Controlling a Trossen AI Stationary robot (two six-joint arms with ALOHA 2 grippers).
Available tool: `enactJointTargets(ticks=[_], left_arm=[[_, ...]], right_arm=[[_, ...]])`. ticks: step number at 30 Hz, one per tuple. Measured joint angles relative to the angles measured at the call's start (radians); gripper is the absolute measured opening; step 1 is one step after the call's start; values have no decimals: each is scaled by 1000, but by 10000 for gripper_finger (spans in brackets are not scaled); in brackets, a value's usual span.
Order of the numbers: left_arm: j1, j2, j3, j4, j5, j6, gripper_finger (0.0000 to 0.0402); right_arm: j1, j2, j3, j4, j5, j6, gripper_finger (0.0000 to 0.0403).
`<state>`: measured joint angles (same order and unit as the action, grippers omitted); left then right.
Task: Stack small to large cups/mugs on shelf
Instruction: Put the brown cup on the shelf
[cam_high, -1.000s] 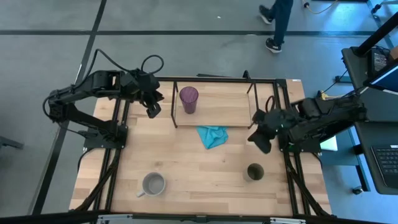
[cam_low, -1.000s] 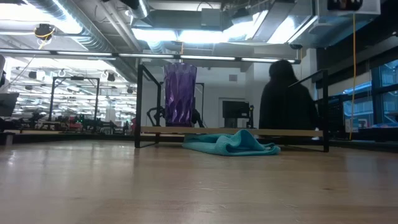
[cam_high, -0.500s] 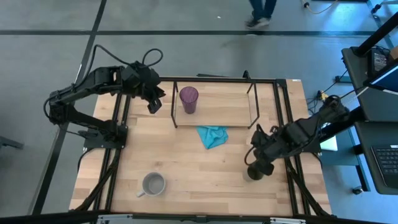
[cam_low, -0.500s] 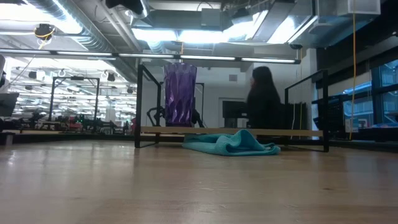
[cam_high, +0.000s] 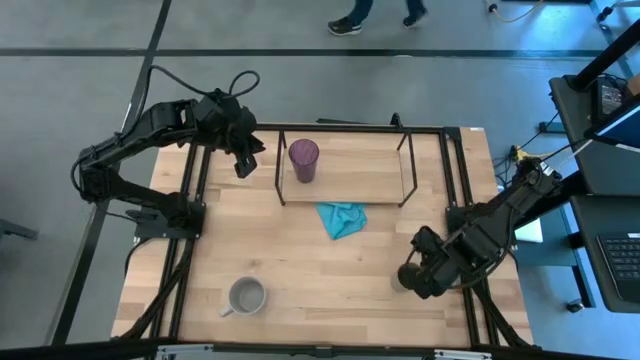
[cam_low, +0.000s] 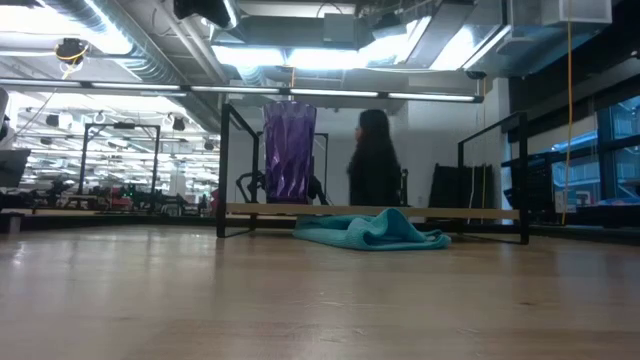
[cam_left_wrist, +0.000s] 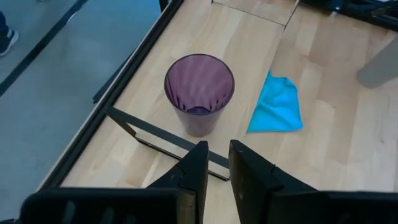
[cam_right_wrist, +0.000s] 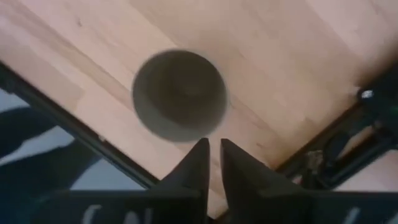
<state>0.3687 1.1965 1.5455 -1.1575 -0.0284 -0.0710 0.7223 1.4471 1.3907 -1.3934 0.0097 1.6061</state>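
We record the purple tumbler (cam_high: 304, 160) upright on the shelf (cam_high: 375, 180), the grey mug (cam_high: 246, 296) on the desk (cam_high: 300, 265) near its front edge, the teal cloth (cam_high: 341, 218) just before the shelf. We find the right gripper (cam_high: 410, 279) over the olive-green cup (cam_right_wrist: 179, 94), its fingers (cam_right_wrist: 196, 165) nearly closed, holding nothing. We note the left gripper (cam_high: 243, 165) beside the shelf, fingers (cam_left_wrist: 194, 171) likewise almost together and empty.

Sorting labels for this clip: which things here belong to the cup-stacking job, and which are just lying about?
Job: purple tumbler on the shelf; olive-green cup beneath the right gripper; grey mug on the tabletop.
Lying about: teal cloth before the shelf.
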Motion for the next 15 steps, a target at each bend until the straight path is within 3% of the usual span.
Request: enactJointTargets(ticks=[9, 15], left_arm=[[42, 0, 0, -8, 69, 30, 58], [57, 0, 0, -11, 73, 31, 58]], right_arm=[[-2, 0, -126, 160, 9, 164, 126], [-2, 0, -178, 163, 12, 217, 135]])
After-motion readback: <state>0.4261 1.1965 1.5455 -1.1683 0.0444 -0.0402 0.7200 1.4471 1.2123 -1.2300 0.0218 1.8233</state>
